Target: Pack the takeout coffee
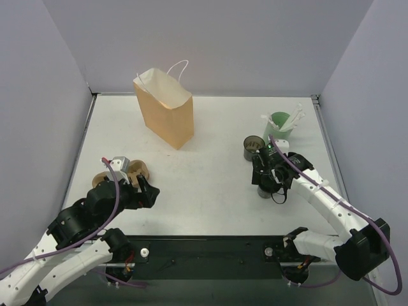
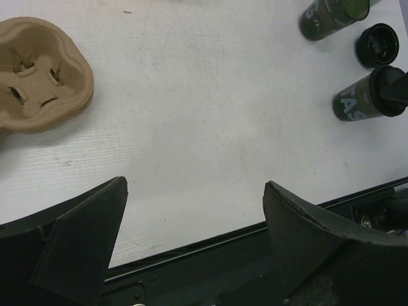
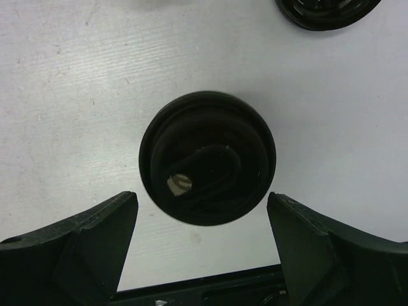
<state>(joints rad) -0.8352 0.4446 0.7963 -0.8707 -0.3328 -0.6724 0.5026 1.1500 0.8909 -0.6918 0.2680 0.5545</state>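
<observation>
Left gripper [image 2: 194,185] jaws wide apart; right gripper [image 3: 201,196] jaws apart, downward

Soft, even light from above; the small dark black-lidded takeout coffee cup [image 3: 207,159] casts a faint shadow; the right gripper's fingers [image 3: 83,248] look blurred.

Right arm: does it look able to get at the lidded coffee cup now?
Likely yes. The right pincer hangs open directly above the lidded coffee cup, straddling its lid, with bare table showing in the gap on each side; nothing blocks it.
</observation>
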